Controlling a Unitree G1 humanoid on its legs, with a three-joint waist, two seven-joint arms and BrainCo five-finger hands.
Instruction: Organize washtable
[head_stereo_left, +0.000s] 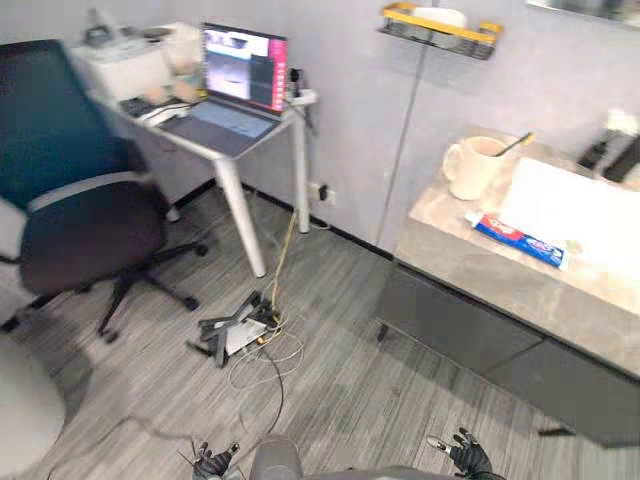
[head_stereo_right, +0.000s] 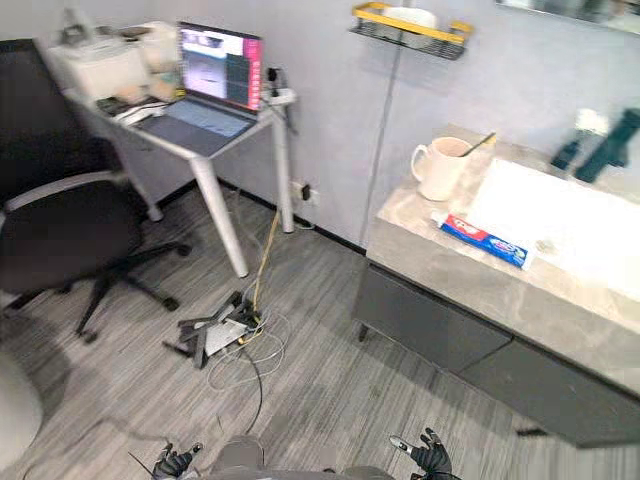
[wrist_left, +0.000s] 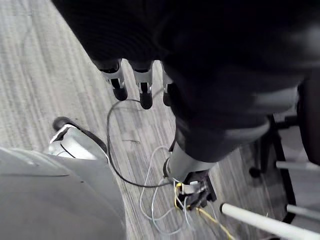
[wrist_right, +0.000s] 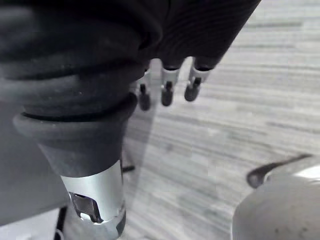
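Both hands just hung low near the floor (head_stereo_left: 350, 385), left hand (head_stereo_left: 213, 463) and right hand (head_stereo_left: 468, 457), fingers loose and empty; toothpaste (head_stereo_left: 520, 240) lay on the counter (head_stereo_left: 470, 268) far right, beside the mug (head_stereo_left: 470, 168) and sink (head_stereo_left: 590, 210)

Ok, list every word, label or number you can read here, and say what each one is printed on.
Toothpaste tube on the washtable: coloured print along its side, too small and blurred to read.
Laptop screen: lit windows, any text too small to read.
Mug: no print visible on the side that shows.
No text here is clear enough to quote.
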